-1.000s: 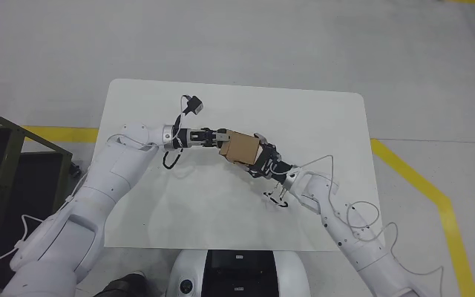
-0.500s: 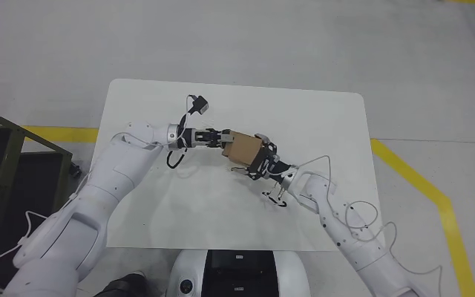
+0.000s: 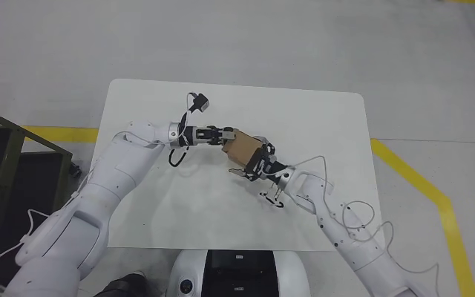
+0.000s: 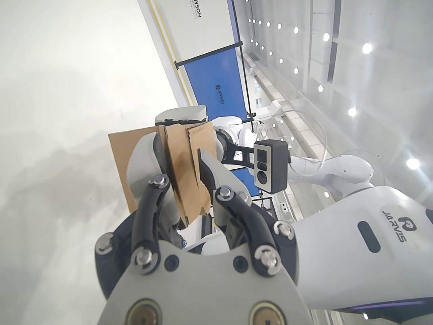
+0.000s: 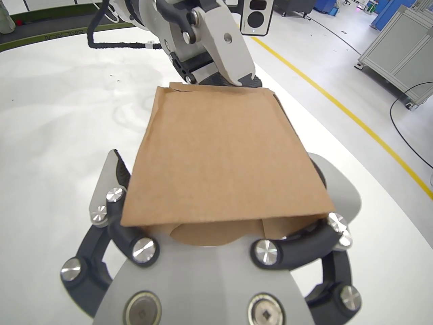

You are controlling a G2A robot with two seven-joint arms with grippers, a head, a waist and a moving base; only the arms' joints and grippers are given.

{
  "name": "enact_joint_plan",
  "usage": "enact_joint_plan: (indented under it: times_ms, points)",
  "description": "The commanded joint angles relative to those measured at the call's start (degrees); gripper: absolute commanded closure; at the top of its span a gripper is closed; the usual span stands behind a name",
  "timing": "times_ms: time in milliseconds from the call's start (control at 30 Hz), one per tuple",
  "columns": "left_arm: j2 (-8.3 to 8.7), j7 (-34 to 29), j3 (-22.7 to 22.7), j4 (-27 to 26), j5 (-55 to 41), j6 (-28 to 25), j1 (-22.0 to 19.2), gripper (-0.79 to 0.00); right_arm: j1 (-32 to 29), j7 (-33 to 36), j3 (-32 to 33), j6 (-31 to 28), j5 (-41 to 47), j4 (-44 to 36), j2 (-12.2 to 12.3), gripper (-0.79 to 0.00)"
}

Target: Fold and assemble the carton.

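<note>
a: start at the left pincer. what are its fingers doing?

b: they're drawn together on the carton. a corrugated end flap of brown board is nipped between the two pale tips, just left of the middle of the left wrist view.

a: and the right pincer?

b: it's spread wide, with the carton's body lying between its fingers. one finger shows at the lower left of the right wrist view and the other at the lower right. they're open around the box's sides, so it isn't clamped on the carton.

a: how does the carton sit between them?

b: in the right wrist view a flat brown panel faces up. the end nearest the palm gapes a little and shows a curved inner flap. the far edge meets the left pincer's tip in the upper middle of that frame.

a: and from the top view?

b: the carton is a little left of the frame's middle, over the white bench. the left pincer is on its upper-left end and the right pincer on its lower-right end. its underside is clear of the bench.

a: further out?

b: the grey floor runs all round the bench. a yellow line crosses it at the right, and a dark frame stands at the left edge.
</note>
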Motion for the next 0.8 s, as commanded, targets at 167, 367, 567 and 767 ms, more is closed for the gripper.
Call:
enact_joint_plan:
  times_ms: [167,367,567,767]
  points:
    - [-0.15,0.2,0.1,-0.4,0.4,-0.2,-0.2,-0.034,0.2,2.1,-0.4,1.6,0.1,-0.3,-0.3,-0.785]
    - [-0.44,0.2,0.6,-0.8,0.9,-0.2,-0.4,-0.043,0.6,3.3,-1.1,2.0,-0.2,-0.6,-0.6,-0.785]
    - [-0.73,0.1,1.1,-0.9,1.0,-0.1,-0.7,-0.049,0.3,3.3,-1.1,2.1,-0.1,-0.6,-0.8,-0.785]
    - [-0.57,0.4,0.8,0.0,1.3,-0.4,-0.7,-0.055,-0.3,2.4,-0.2,2.2,0.9,-0.5,-0.7,-0.785]
